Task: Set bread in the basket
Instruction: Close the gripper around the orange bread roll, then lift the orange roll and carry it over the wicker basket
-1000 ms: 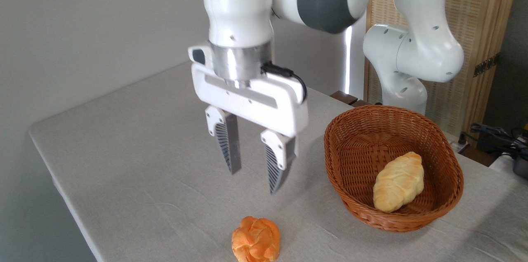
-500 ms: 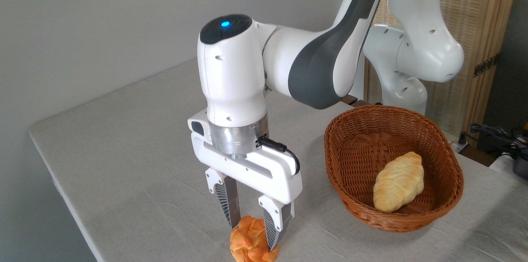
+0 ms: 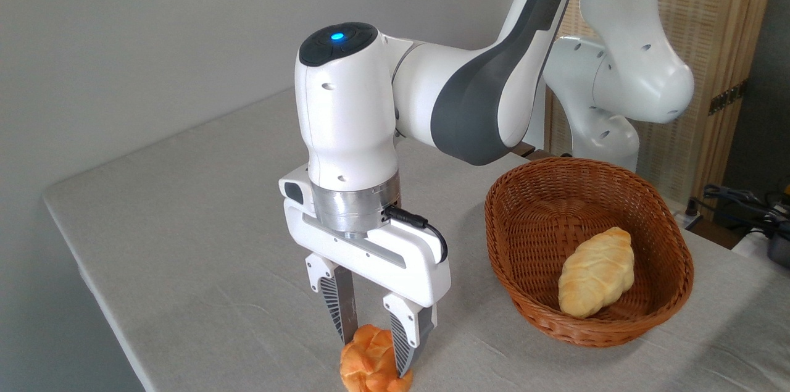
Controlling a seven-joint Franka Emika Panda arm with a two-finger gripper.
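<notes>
The bread (image 3: 365, 364), a small orange-golden knotted bun, rests on the grey table (image 3: 185, 225) near its front edge. My gripper (image 3: 374, 358) points straight down over it, with one finger on each side of the bun, but it is still open around the bread. The front finger covers part of the bun's right side. The basket (image 3: 515, 237), an oval reddish-brown wicker one, stands on the table to the right of the gripper, about a hand's width away.
A pale yellow oval loaf (image 3: 595, 271) lies inside the basket. The arm's white base (image 3: 617, 83) rises behind the basket, in front of a wooden screen (image 3: 728, 40). Cables (image 3: 747, 200) lie at the far right. The table's edge runs well off to the bun's left.
The gripper dropped from above the table down over the bun, its fingers still open around it. The bun looks shifted slightly left.
</notes>
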